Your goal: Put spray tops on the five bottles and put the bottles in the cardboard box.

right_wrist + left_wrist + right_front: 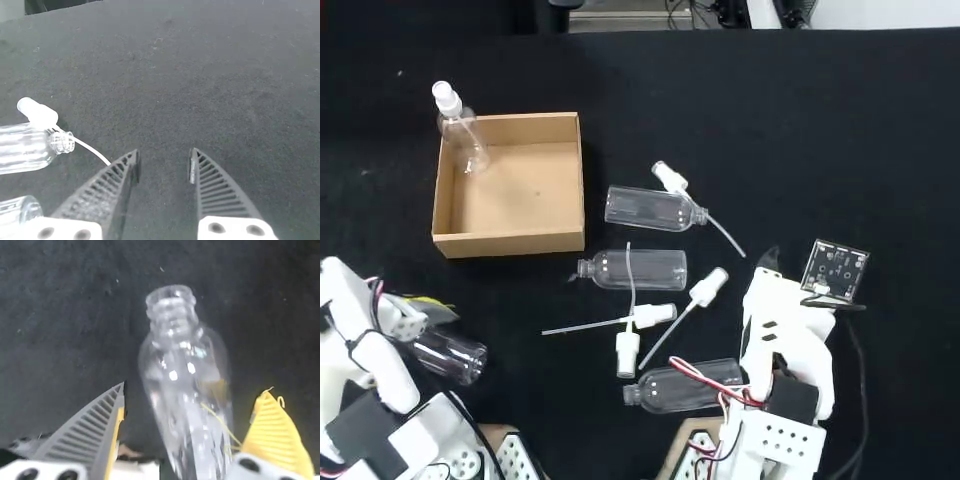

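The black table (840, 120) holds the cardboard box (510, 243) at its far left, with one capped bottle (460, 130) leaning in the box's far corner; the left gripper (194, 389) straddles an open-necked bottle (182, 370) near the table's front edge, jaws apart on either side and not visibly pressing it; the right gripper (162, 157) hangs empty over bare cloth, jaws parted; three uncapped bottles (655, 208) (632, 270) (680, 385) and four loose spray tops (670, 178) (710, 287) (652, 315) (627, 350) lie mid-table. The second bottle seems in hand; next, the left jaws likely need to close on it while the right fetches a top.
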Motion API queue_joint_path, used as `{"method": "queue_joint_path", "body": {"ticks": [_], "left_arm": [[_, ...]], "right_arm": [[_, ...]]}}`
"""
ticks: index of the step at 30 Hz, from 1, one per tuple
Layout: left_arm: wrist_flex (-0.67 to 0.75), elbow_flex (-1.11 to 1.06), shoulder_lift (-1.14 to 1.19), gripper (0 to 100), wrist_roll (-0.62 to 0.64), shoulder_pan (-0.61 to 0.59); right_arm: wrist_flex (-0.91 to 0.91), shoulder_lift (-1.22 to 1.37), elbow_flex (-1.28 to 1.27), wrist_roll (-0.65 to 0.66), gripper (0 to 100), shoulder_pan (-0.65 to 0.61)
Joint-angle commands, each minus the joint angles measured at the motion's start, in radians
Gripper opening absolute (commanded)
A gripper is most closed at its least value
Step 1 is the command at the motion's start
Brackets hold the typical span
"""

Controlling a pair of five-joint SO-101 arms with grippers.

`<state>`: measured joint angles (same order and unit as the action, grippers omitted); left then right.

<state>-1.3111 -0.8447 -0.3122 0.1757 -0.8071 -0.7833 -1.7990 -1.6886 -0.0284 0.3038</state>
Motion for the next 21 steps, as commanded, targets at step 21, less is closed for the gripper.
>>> {"method": "queue_joint_path", "body": {"ticks": [21], "left_arm": [[0.279, 0.148, -0.009, 5, -0.522, -0.091]], "right_arm": [[0.031, -0.096, 0.025, -0.003, 13.8, -0.02]]}}
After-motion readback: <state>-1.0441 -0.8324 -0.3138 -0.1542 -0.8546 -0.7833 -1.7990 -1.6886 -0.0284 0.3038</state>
